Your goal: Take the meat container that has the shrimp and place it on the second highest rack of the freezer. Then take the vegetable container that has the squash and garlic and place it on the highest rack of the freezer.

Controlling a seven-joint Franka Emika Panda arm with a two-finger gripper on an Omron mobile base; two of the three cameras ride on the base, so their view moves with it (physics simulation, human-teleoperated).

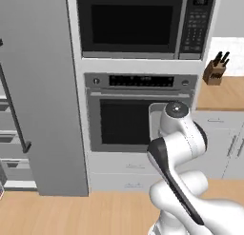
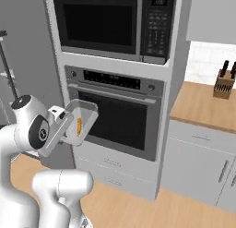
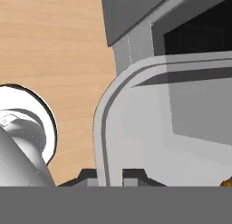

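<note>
The end effector is clamped tight on the rim of a clear container holding something orange, carried before the wall oven. The freezer stands open at nine o'clock; next, likely swing there and shelve it.

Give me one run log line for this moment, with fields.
gripper: shut on container rim | container: clear, held in air, orange item inside | backdrop: wall oven | freezer: at left
</note>
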